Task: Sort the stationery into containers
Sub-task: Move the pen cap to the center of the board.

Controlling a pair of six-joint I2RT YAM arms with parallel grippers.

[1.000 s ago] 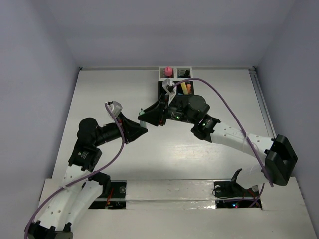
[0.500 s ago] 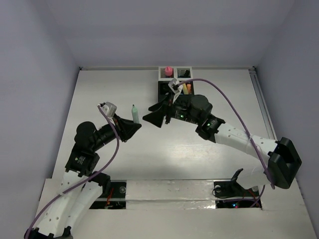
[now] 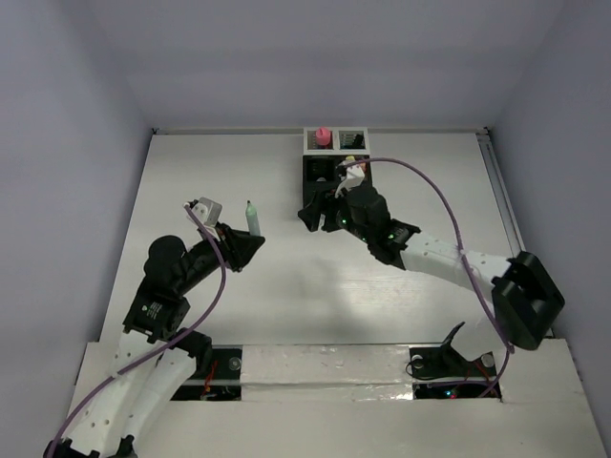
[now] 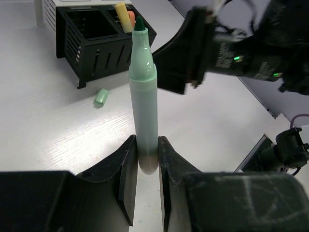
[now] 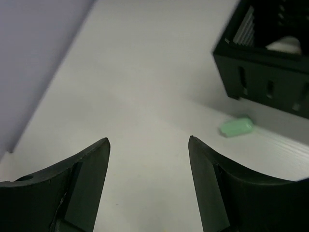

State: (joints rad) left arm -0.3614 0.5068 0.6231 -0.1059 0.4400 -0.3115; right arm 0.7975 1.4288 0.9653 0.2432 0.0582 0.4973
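My left gripper (image 4: 144, 159) is shut on the lower end of a light green marker (image 4: 143, 96), which stands upright with its dark tip bare; both also show in the top view, the left gripper (image 3: 254, 239) and the marker (image 3: 252, 218). A small green cap (image 4: 101, 96) lies on the table beside the black mesh container (image 4: 91, 43). A yellow pen (image 4: 123, 10) and an orange pen (image 4: 131, 18) stand in that container. My right gripper (image 5: 148, 140) hangs open and empty over the table, left of the cap (image 5: 236, 127). A pink tube (image 3: 324, 136) stands in a rear white compartment.
The organizer (image 3: 313, 170) sits at the table's far middle, close to my right gripper (image 3: 305, 216). My right arm's black wrist (image 4: 193, 53) hangs just beyond the marker tip. The organizer's black wall (image 5: 265, 72) is at the upper right of the right wrist view.
The two grippers, close together a second ago, have parted. My right gripper opened and swung back toward the organizer. My left gripper drew left, still holding the marker.
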